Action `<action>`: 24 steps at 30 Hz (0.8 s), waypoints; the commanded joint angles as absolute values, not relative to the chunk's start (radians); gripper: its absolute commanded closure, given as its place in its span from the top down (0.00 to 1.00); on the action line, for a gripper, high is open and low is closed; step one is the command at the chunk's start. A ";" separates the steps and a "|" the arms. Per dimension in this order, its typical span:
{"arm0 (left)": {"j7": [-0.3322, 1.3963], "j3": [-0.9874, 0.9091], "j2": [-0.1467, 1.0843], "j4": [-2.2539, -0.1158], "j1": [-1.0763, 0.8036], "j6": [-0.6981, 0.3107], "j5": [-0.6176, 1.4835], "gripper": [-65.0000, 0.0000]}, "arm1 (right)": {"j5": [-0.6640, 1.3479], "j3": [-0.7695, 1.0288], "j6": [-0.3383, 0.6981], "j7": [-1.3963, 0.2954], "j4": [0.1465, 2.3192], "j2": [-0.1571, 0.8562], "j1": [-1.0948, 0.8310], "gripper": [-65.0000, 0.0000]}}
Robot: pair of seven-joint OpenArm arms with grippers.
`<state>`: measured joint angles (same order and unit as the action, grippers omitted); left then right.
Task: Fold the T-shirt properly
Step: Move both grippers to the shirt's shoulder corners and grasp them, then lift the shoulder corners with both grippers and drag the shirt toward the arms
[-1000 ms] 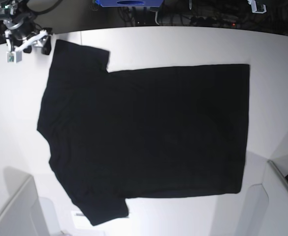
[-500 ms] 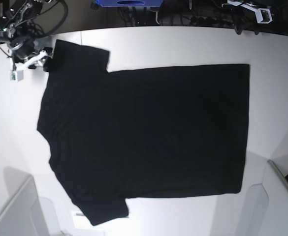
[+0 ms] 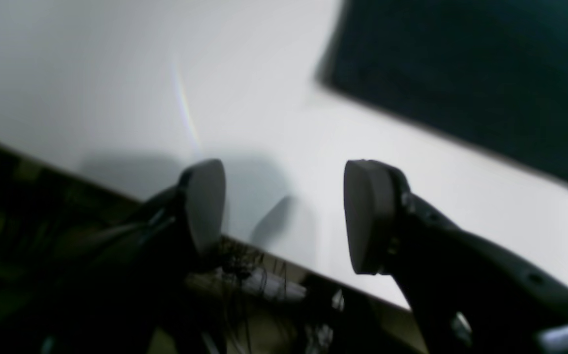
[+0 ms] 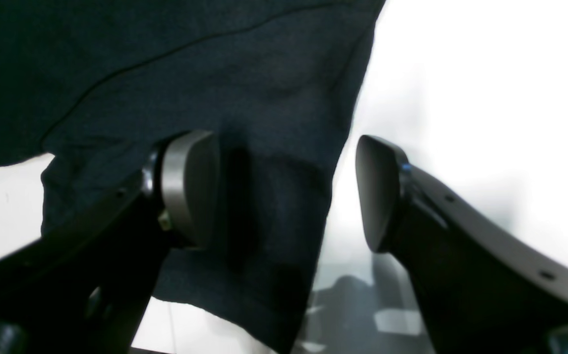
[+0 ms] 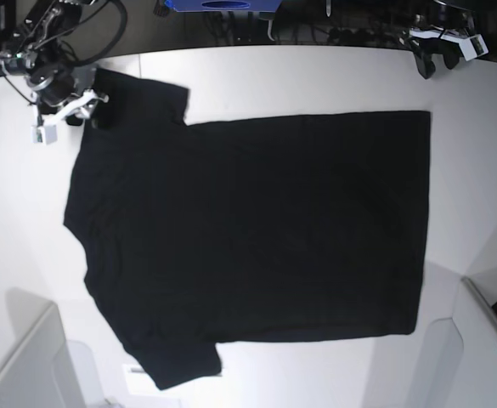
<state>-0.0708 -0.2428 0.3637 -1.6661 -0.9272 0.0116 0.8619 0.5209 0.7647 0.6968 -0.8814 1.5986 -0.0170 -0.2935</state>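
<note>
The black T-shirt (image 5: 248,229) lies spread flat on the white table (image 5: 316,76), sleeves to the left and hem to the right. My right gripper (image 5: 68,117) stands open at the far-left sleeve. In the right wrist view the right gripper (image 4: 284,191) straddles the sleeve's side edge: the T-shirt (image 4: 215,59) runs under one finger (image 4: 190,187), the other finger (image 4: 379,191) hangs over bare table. My left gripper (image 5: 437,61) hovers open at the table's far right edge. Nothing sits between the left gripper (image 3: 286,211) fingers; the T-shirt (image 3: 461,73) corner lies beyond it.
A blue object (image 5: 223,4) and dark cables sit past the table's far edge. Grey panels stand at the near left (image 5: 19,365) and near right (image 5: 486,340) corners. White table surrounds the shirt on all sides.
My right gripper has moved in from the left onto the sleeve's edge. My left gripper has come down into the base view at the far right edge and has opened.
</note>
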 commanded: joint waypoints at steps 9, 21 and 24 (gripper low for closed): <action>0.194 -0.430 0.236 -1.658 -0.773 -0.027 0.858 0.57 | 0.499 0.762 0.698 -0.929 1.596 -0.019 -0.311 0.30; 0.487 -0.498 0.183 -1.626 -0.562 -0.064 0.855 0.56 | 0.499 0.760 0.698 -0.931 1.596 -0.015 -0.312 0.09; 0.506 -0.498 0.179 -1.626 -0.544 -0.061 0.854 0.56 | 0.499 0.760 0.698 -0.931 1.596 -0.015 -0.312 0.00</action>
<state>0.4641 -0.4992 0.1722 -1.6230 -0.5312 -0.0654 0.8547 0.5232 0.7597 0.6979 -0.9054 1.5936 -0.0189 -0.3080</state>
